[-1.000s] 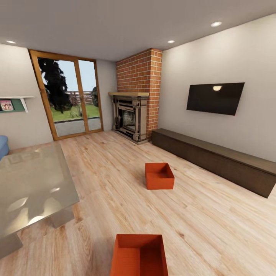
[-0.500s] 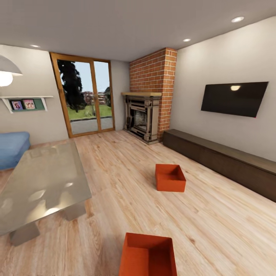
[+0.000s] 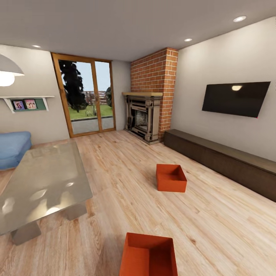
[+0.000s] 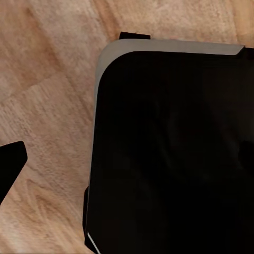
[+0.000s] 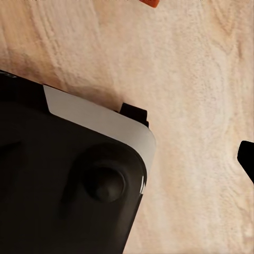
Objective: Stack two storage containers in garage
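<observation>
I am in the living room, on its light wood plank floor. Two orange-red storage containers stand open on the planks. One storage container sits just below me at the lower edge of the head view. The other storage container lies farther ahead, in front of the long dark cabinet. An orange corner of a container shows at the border of the right wrist view. In each wrist view a dark fingertip pokes in over the planks, beside my black base. The garage is out of view.
A low glass table stands at the left, with a blue sofa behind it. The long dark cabinet runs along the right wall under a black TV. A brick fireplace and glass doors are at the back.
The whole head view has swung to the left, so the room has shifted right in the picture, with the sofa and a lamp coming in. Neither container has moved on the floor.
</observation>
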